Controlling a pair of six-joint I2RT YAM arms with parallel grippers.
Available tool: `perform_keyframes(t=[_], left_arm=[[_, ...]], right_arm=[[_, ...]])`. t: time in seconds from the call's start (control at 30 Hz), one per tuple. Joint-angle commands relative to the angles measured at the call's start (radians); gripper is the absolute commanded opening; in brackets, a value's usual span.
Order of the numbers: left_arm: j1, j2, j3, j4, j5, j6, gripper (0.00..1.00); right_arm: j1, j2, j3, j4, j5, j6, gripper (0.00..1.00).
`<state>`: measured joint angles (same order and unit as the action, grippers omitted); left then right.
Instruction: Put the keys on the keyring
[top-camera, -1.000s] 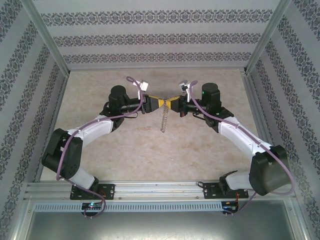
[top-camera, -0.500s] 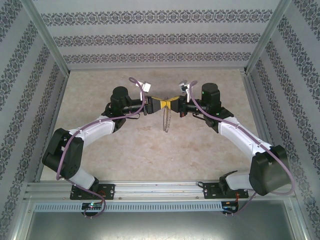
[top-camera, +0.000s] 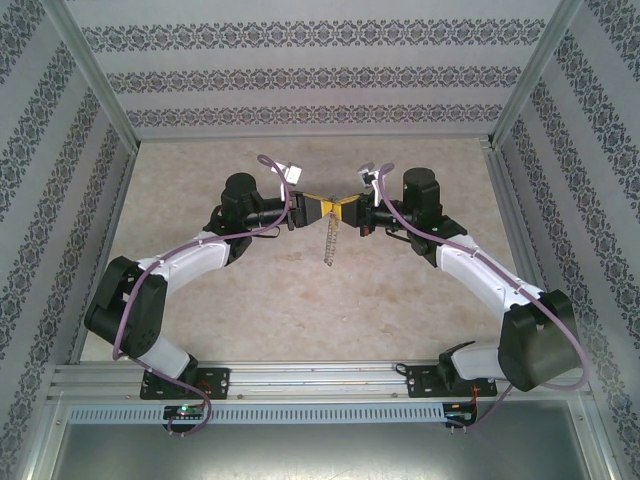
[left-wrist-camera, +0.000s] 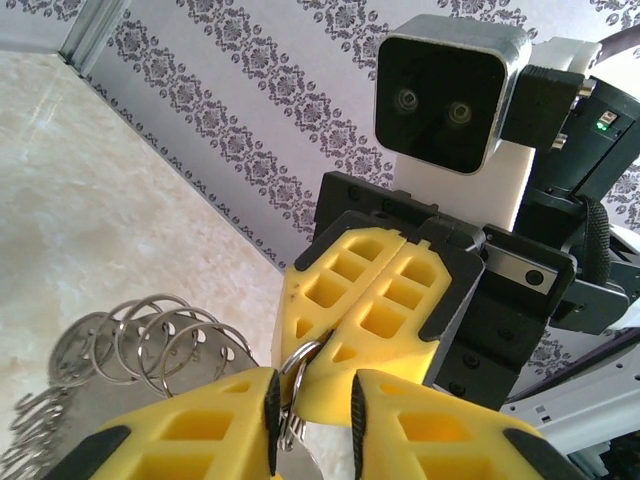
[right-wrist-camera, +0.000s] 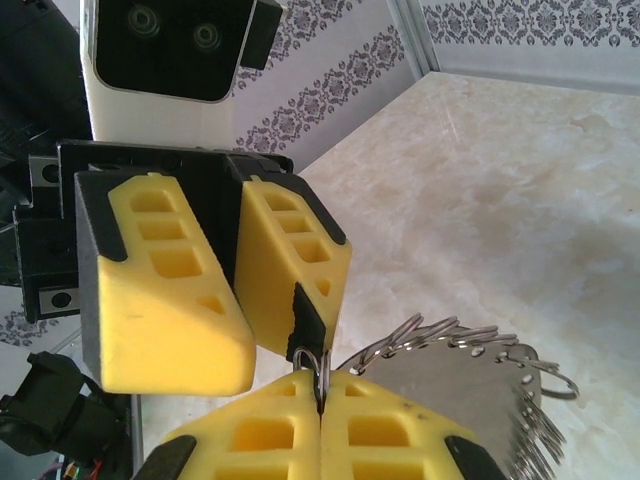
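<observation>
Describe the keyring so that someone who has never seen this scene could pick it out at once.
Look at the beige table, where the left gripper and the right gripper meet tip to tip. Below that meeting point hangs the keyring. It is the only flat round grey metal disc with small wire rings around its rim, unlike the yellow fingers and purple cables.

Three white wallpapered walls (top-camera: 300, 60) with dark floral stripe bands, silver aluminium corner posts (top-camera: 92, 75), beige marbled bench (top-camera: 300, 310), grey slotted aluminium rail (top-camera: 320, 378) along near edge. Even, diffuse light.
</observation>
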<state>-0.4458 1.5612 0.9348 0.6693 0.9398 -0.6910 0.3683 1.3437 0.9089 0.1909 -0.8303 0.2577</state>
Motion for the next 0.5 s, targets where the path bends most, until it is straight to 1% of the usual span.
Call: perform_keyframes(t=[0.0, 0.2, 0.33, 0.47], left_arm=[[-0.013, -0.030, -0.011, 0.040, 0.009, 0.019, 0.23], [-0.014, -0.027, -0.012, 0.036, 0.025, 0.019, 0.23], [-0.015, -0.026, -0.021, 0.042, 0.030, 0.017, 0.18], [-0.022, -0.022, -0.020, 0.032, 0.037, 0.026, 0.18]], right_arm=[[-0.015, -0.008, -0.010, 0.036, -0.010, -0.018, 0.00], [-0.019, -0.005, -0.008, 0.039, -0.013, -0.017, 0.00], [-0.019, -0.002, -0.004, 0.039, -0.016, -0.016, 0.00], [-0.020, 0.002, -0.001, 0.041, -0.017, -0.014, 0.00]])
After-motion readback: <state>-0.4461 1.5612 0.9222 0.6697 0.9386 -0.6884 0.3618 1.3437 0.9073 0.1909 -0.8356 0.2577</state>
